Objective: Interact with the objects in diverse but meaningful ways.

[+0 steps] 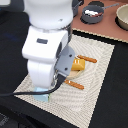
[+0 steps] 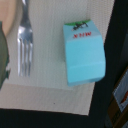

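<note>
A white-and-light-blue milk carton (image 2: 84, 52) lies flat on the beige placemat (image 2: 50, 75), close to the mat's corner. In the exterior view only its edge (image 1: 41, 95) shows under the white arm (image 1: 47, 45), which hangs low over it. The arm's body hides the gripper's fingers, and no finger shows clearly in the wrist view. A yellow bread loaf (image 1: 76, 63) sits mid-mat with a brown cutlery handle beside it. A second brown stick (image 1: 75, 84) lies nearer the front. The dark saucepan (image 1: 93, 14) stands beyond the mat.
A silver fork (image 2: 23, 42) lies on the mat beside the carton, next to a pale plate rim (image 2: 10, 15). A tan bowl (image 1: 122, 17) stands at the exterior view's far right. A black cable (image 1: 20, 93) trails off the arm. Dark table surface surrounds the mat.
</note>
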Motion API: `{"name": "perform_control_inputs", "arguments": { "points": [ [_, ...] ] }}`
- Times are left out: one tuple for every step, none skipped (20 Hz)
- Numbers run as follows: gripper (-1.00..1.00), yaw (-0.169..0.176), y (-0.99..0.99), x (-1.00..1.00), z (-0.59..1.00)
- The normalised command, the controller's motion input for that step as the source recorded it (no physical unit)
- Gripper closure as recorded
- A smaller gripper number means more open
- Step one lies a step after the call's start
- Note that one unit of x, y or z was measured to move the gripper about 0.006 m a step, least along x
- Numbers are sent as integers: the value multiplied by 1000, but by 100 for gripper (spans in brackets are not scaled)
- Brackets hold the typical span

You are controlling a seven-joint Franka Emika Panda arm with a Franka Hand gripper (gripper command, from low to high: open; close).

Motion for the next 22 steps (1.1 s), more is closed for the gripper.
{"name": "perform_control_inputs", "arguments": {
  "points": [
    [-100,16,-377,-257,-66],
    [-100,10,-351,-266,-71],
    [-100,10,-311,-277,-83],
    [-100,15,-269,-297,-109],
    [-100,18,-274,-300,-129],
    [-100,20,-274,-274,-134],
    [-100,19,-286,-286,-149],
    [-100,17,-311,-286,-163],
    [-100,15,-326,-286,-197],
    [-100,13,-317,-277,-223],
    [-100,12,-300,-266,-263],
    [-100,13,-297,-274,-277],
    [-100,12,-260,-263,-260],
    [-100,14,-214,-237,-263],
    [-100,12,-134,-197,-254],
    [-100,12,-123,-189,-254],
    [-100,12,-151,-220,-294],
    [-100,12,-146,-194,-314],
    [-100,13,-140,-200,-320],
    [-100,14,-120,-191,-320],
    [-100,14,-97,-171,-309],
    [-100,16,-54,-134,-294]
  ]
}}
